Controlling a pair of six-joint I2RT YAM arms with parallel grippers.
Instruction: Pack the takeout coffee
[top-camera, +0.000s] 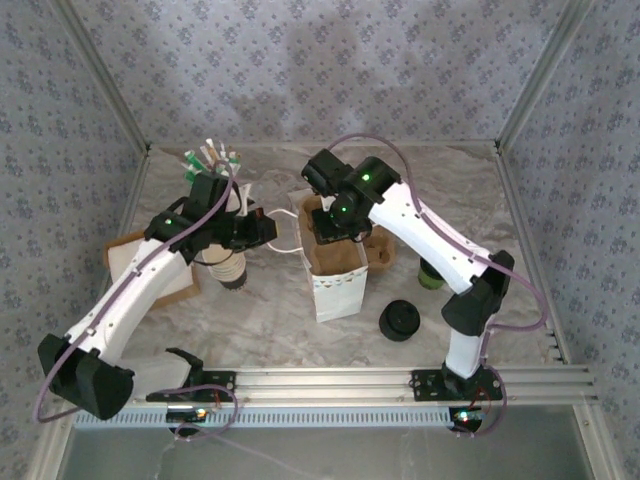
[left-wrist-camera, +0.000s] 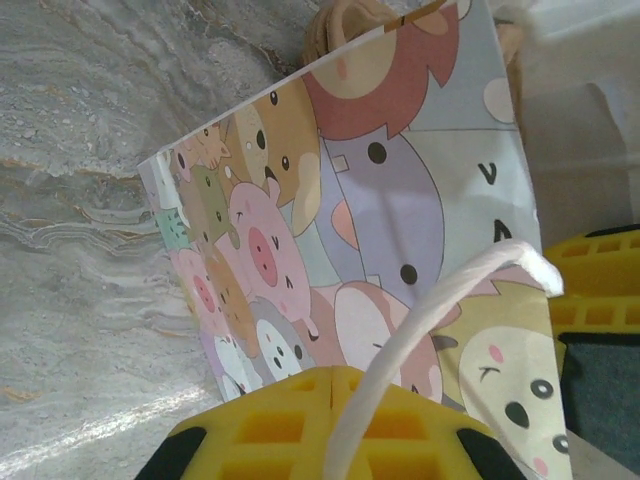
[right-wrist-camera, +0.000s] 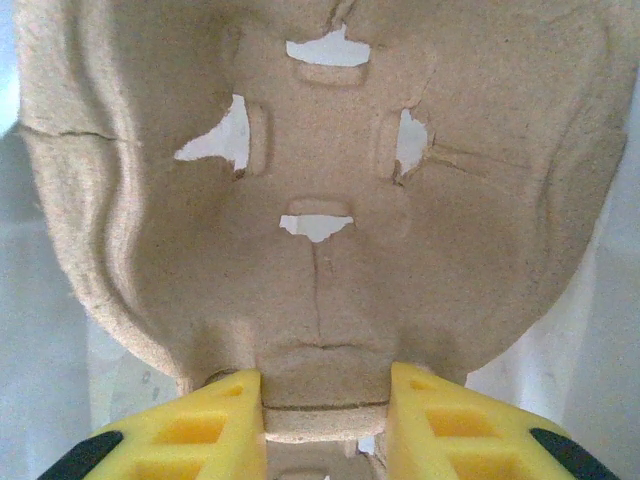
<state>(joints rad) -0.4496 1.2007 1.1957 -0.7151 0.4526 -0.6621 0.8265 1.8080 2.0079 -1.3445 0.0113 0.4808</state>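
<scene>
The left gripper (left-wrist-camera: 335, 400) pinches tight on the white handle (left-wrist-camera: 440, 300) of the paper bag (left-wrist-camera: 380, 180). The right gripper (right-wrist-camera: 325, 400) clamps the edge of a pulp carrier (right-wrist-camera: 320, 150) at the bag's mouth. The coffee cup (top-camera: 431, 276) stands on the desk (top-camera: 280, 320), left of the bag.

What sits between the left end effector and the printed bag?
The white cord handle: pinched in the shut left end effector, it runs up to the printed bag. Clearest in the left wrist view.
</scene>
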